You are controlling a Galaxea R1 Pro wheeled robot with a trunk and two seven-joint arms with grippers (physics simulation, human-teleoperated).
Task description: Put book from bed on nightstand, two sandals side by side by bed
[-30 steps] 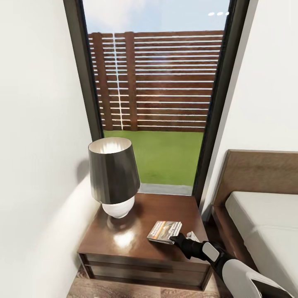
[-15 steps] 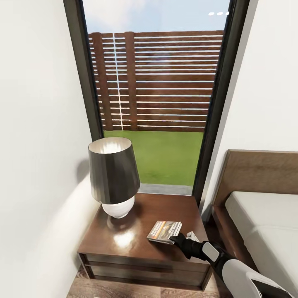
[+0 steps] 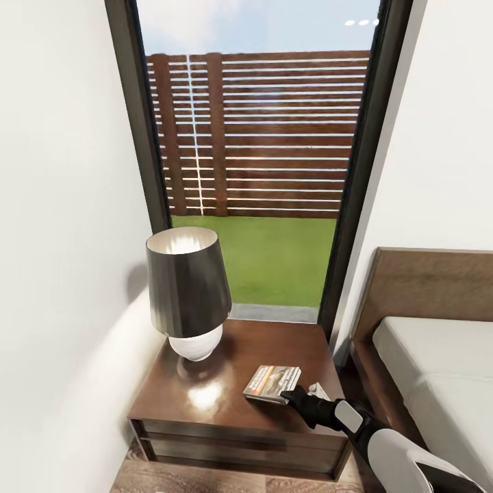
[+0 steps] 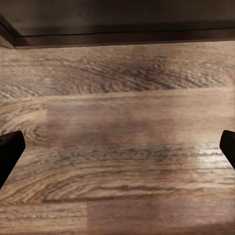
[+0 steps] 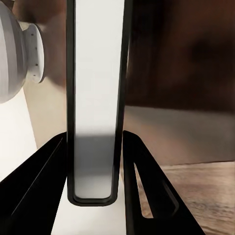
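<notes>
The book point(image 3: 272, 383) is held tilted just above the nightstand point(image 3: 205, 404), near its front right corner. My right gripper point(image 3: 291, 396) reaches in from the lower right and meets the book's near edge. In the right wrist view the book point(image 5: 95, 98) appears edge-on, pale pages between dark covers, with both black fingers point(image 5: 44, 176) pressed against its sides, so the right gripper point(image 5: 94, 137) is shut on it. The left gripper point(image 4: 117, 147) hangs open over the wooden floor point(image 4: 117, 98) with nothing between its tips. The bed point(image 3: 438, 370) lies to the right. The sandals are out of view.
A lamp point(image 3: 186, 294) with a dark shade and white round base stands on the nightstand's back left; its base point(image 5: 14, 58) stands clear of the book. A tall window is behind, a white wall at left. The brown headboard point(image 3: 424, 287) borders the nightstand's right side.
</notes>
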